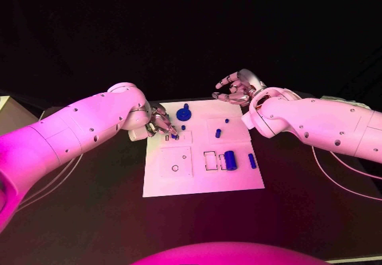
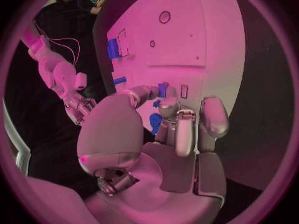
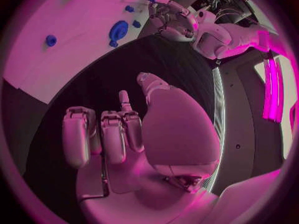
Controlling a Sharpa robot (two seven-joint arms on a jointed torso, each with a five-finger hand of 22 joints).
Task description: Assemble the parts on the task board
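Observation:
The white task board (image 1: 199, 185) lies mid-table. My left hand (image 1: 159, 124) hovers over its far left corner and pinches a small blue part (image 1: 174, 135) at its fingertips, beside an empty slot (image 2: 184, 91); the same small blue part (image 2: 163, 88) sits by the thumb tip. A round blue part (image 1: 184, 114) stands just beyond that hand. A blue cylinder (image 1: 230, 160) and a blue bar (image 1: 251, 160) lie on the board's right side, with two small blue pegs (image 1: 218, 132) farther back. My right hand (image 1: 236, 88) hangs past the board's far edge, fingers loosely bent, holding nothing.
Outlined recesses (image 1: 176, 161) mark the board's near left. Thin cables (image 1: 350, 182) trail over the black table (image 1: 302, 215) on both sides. A pale box (image 1: 12, 110) stands at the left edge.

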